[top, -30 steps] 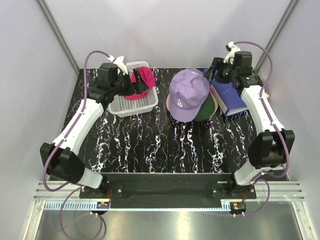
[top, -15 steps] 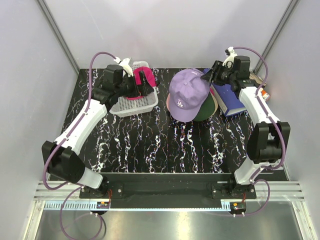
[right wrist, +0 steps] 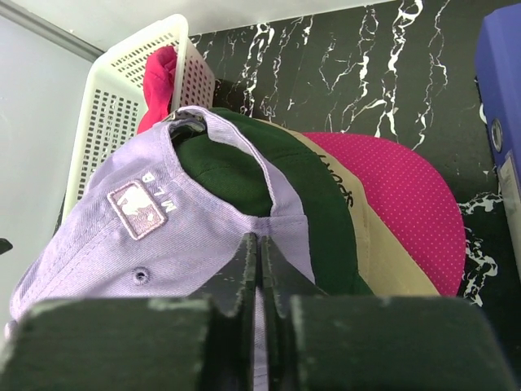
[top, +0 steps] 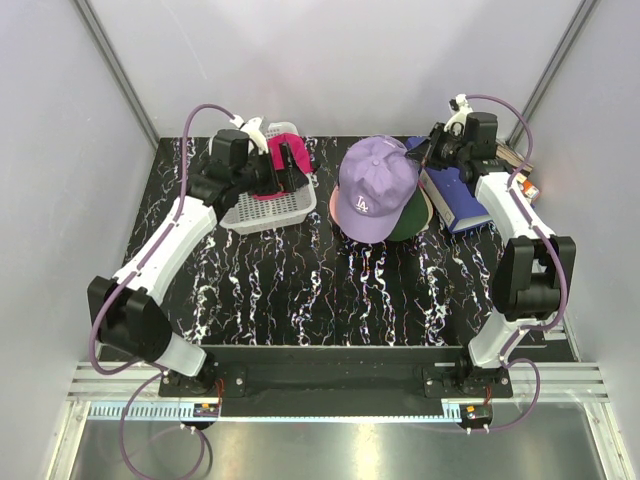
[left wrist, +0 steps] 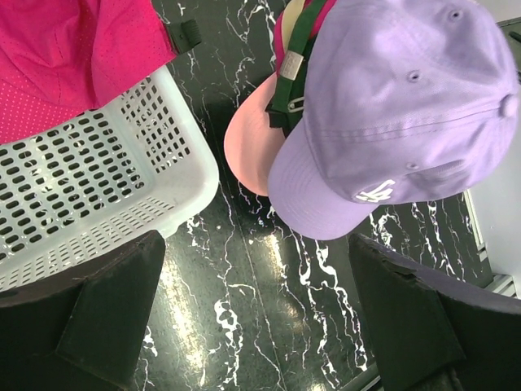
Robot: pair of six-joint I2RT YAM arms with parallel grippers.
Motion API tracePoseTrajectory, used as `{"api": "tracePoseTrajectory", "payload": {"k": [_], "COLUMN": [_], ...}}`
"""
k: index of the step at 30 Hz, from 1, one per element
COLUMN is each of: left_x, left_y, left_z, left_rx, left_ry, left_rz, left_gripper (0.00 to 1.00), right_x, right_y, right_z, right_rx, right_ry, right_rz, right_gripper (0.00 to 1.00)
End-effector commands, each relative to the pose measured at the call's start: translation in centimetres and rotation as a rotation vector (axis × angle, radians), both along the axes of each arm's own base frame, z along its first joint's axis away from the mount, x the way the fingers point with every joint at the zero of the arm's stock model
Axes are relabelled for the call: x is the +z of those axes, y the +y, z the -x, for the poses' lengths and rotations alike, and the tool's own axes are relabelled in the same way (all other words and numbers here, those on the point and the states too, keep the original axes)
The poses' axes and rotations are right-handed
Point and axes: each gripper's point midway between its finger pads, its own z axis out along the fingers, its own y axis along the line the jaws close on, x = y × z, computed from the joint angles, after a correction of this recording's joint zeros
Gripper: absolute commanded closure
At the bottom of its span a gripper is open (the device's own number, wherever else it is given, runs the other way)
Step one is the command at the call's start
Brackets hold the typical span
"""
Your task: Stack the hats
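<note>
Top external view. The stack sits at rear centre of the counter (top: pixel 300 280) with the lavender cap (top: pixel 378 185) on top and its brim toward the near edge. A green cap (top: pixel 412 222) shows under it on the right. One magenta hat (top: pixel 276 150) is not yet stacked. It lies in the white basket (top: pixel 270 208), left of the stack and just beside it. The left jaws hang over that basket. The right jaws are at the rear edge of the lavender cap, next to a blue binder (top: pixel 460 195).

Left wrist view. The left jaws are spread wide with nothing between them. The magenta hat fills the upper left corner, off to one side of the gap and not under it. The lavender cap lies to the upper right, with a pale pink brim (left wrist: pixel 248 147) poking out beneath it.

Right wrist view. The right jaws are clenched tight, tips against the rear band of the lavender cap. I cannot tell whether fabric is pinched between them. Below the band, in order: green cap, tan cap (right wrist: pixel 391 252), dotted magenta brim (right wrist: pixel 399 204).

Judgement. The left arm is much the nearer to the loose hat. The coming move turns on the hat lying beside the open gap. The left jaws should shift over the hat before closing, then carry it rightward to the stack.
</note>
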Motion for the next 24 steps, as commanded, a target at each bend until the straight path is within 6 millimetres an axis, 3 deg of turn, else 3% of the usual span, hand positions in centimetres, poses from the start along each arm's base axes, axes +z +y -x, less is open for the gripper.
{"api": "tracePoseTrajectory", "payload": {"k": [1,11,18,22,23,24], "left_x": [1.1,-0.9,-0.5,0.1,-0.7,-0.3], "left_y": [-0.7,-0.9,-0.3,0.1,0.1,0.1], "left_z": [-1.0,-1.6,-2.9,-4.7,-5.6,-6.2], "left_rx": [-0.019,-0.018,0.031,0.077,0.083,0.085], "left_ry": [-0.053,-0.008,-0.035,-0.061,-0.054,-0.066], "left_rz": [0.02,0.003,-0.017,-0.036,-0.057,-0.061], "left_gripper": [0.01,0.01,0.01,0.01,0.01,0.01], "right_x": [-2.6,-5.9,-5.8,-4.1,-3.4,-2.9], "right_y": [-1.0,-2.7,-2.9,-2.5,-2.3,-2.3], "right_z": [-0.2,0.0,0.0,0.1,0.2,0.2], "right_rx": [-0.052,-0.118,-0.123,-0.109,-0.106,-0.107], "right_ry": [0.052,0.136,0.137,0.109,0.098,0.089], "right_rz": [0.05,0.128,0.146,0.119,0.112,0.107], "right_gripper": [0.99,1.0,0.99,0.87,0.7,0.59]}}
